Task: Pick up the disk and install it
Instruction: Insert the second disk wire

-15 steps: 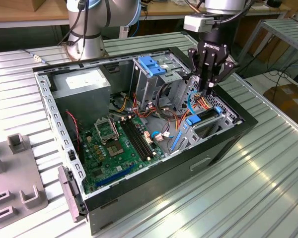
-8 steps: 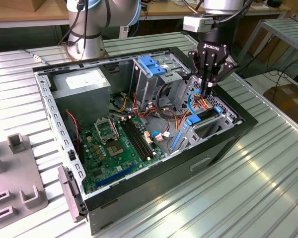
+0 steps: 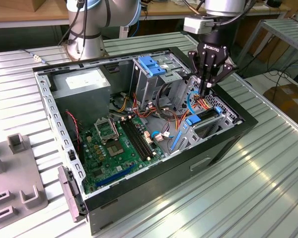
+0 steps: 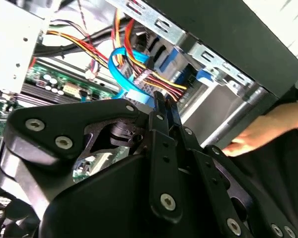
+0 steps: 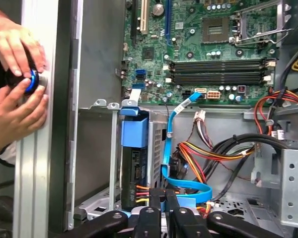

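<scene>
Now | tool [image 3: 207, 91] clenched, holding cabling | disk [image 5: 134, 168] seated in bay just beside fingertips

My pincer [image 3: 207, 89] in matt black metal, below it the disk [image 5: 134, 163] in glossy blue plastic carrier, bare grey steel case [image 3: 53, 116], ribbed shiny metal table [image 3: 248, 183].

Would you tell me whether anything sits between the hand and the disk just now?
Yes: a looped blue cable and coloured power wires lie at the disk's end, directly under the hand, in the first wrist view.
</scene>
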Available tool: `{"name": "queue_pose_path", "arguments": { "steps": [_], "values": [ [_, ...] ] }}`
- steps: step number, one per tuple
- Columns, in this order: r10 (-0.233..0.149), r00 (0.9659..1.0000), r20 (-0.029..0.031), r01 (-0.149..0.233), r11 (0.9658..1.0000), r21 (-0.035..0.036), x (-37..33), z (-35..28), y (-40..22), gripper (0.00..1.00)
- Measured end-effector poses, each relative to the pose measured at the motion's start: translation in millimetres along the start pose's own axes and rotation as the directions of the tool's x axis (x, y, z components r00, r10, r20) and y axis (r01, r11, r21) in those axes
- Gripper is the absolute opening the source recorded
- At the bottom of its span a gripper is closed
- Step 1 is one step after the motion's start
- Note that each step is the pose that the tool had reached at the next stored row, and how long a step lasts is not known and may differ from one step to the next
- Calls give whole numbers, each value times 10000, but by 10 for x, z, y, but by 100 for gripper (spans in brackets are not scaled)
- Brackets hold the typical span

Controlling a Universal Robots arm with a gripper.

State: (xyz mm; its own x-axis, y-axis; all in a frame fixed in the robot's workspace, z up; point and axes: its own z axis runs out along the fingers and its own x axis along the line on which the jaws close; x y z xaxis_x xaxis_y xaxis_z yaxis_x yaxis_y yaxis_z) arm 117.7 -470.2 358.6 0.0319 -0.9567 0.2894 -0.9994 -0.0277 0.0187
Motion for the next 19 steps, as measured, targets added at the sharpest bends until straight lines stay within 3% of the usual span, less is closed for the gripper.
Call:
{"name": "queue_pose_path", "arguments": {
  "steps": [1,2,3,4,5,8,9,14,16,19],
  "values": [
    [0,9999,170,0,10000,8,11,3,1,16],
    [-1,9996,297,1,10000,14,20,7,1,16],
    [-4,9989,474,3,10000,20,34,11,1,16],
    [-5,9982,600,3,10000,24,47,16,2,16],
    [-7,9968,795,5,10000,31,73,26,4,16],
    [-13,9938,1110,8,10000,42,146,55,10,16],
    [-13,9932,1168,7,10000,46,179,67,15,16],
    [-13,9910,1335,5,10000,60,319,116,45,16],
    [-15,9895,1446,5,10000,64,368,132,51,16],
    [-14,9893,1462,5,10000,64,377,135,52,16]
  ]
}}
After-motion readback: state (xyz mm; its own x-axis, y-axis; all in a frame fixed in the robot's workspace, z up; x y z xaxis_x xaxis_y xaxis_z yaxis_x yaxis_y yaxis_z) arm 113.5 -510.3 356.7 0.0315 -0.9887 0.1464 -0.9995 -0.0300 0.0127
